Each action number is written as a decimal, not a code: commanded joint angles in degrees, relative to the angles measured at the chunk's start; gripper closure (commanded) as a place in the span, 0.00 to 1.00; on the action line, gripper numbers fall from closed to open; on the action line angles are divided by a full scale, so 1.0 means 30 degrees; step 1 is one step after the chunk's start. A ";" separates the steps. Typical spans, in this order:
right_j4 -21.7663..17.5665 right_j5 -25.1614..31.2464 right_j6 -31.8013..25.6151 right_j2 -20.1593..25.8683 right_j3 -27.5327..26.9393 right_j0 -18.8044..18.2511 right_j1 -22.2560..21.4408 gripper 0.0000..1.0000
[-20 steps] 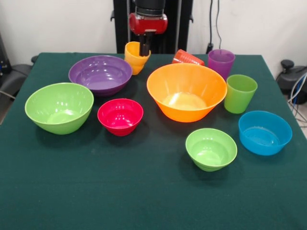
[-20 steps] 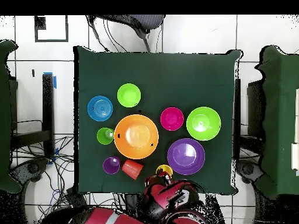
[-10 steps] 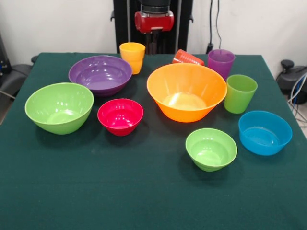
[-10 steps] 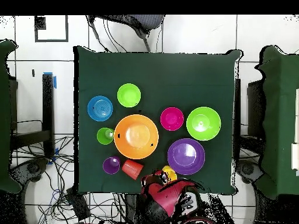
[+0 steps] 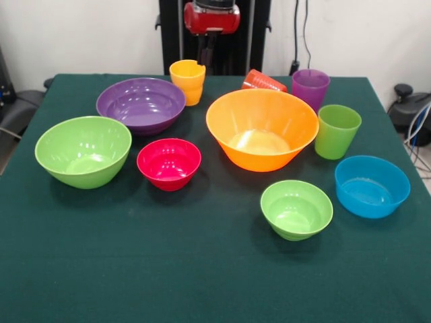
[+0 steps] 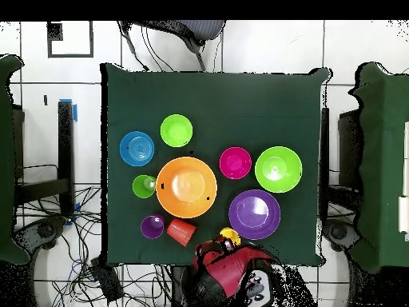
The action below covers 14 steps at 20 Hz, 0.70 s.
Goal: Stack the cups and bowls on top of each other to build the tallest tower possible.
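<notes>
Six bowls stand apart on the green cloth: orange (image 5: 262,128) (image 6: 186,186), purple (image 5: 141,103) (image 6: 254,214), big light green (image 5: 83,149) (image 6: 278,169), magenta-red (image 5: 169,162) (image 6: 235,162), small light green (image 5: 296,208) (image 6: 176,130) and blue (image 5: 372,185) (image 6: 136,148). A yellow cup (image 5: 187,81) (image 6: 229,235) stands behind the purple bowl, slightly tilted. My gripper (image 5: 205,54) (image 6: 226,245) hangs just above and behind its right rim; I cannot tell whether it touches the cup. A red-orange cup (image 5: 264,81) lies on its side. A purple cup (image 5: 310,87) and a green cup (image 5: 337,130) stand upright.
The robot's black pedestal (image 5: 215,40) stands at the table's far edge. Nothing is stacked. A chair (image 6: 172,32) stands at the table's opposite side, and cables (image 6: 48,232) lie on the floor beside the table.
My gripper has risen and drawn back from the yellow cup. The cup was tilted with the gripper in it a second ago; it now stands almost upright, shifted slightly left in the front view.
</notes>
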 commanded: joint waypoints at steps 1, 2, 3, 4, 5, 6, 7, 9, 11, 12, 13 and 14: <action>-0.0916 0.1499 -0.0263 0.2215 -0.0071 0.0253 0.0366 1.00; -0.0960 0.1372 -0.0168 0.2409 0.0131 0.0048 0.0382 1.00; -0.0761 0.1250 -0.0030 0.3134 0.0476 -0.0466 0.0464 1.00; -0.0692 0.1034 0.0132 0.3478 0.0601 -0.0710 0.0699 1.00; -0.0623 0.0817 0.0293 0.3822 0.0725 -0.0954 0.0935 1.00; -0.0666 0.0566 0.0426 0.3898 0.0693 -0.1002 0.1194 1.00; -0.0812 0.0063 0.0629 0.3893 0.0623 -0.1043 0.1694 1.00; -0.1006 -0.0622 0.0884 0.3621 0.0392 -0.0836 0.2304 1.00; -0.1090 -0.1114 0.1009 0.3636 0.0288 -0.0818 0.2617 1.00; -0.1074 -0.1354 0.1093 0.3654 0.0303 -0.0746 0.2707 1.00; -0.1109 -0.1568 0.1116 0.3860 0.0375 -0.0951 0.2763 1.00; -0.1144 -0.1782 0.1139 0.4067 0.0447 -0.1155 0.2820 1.00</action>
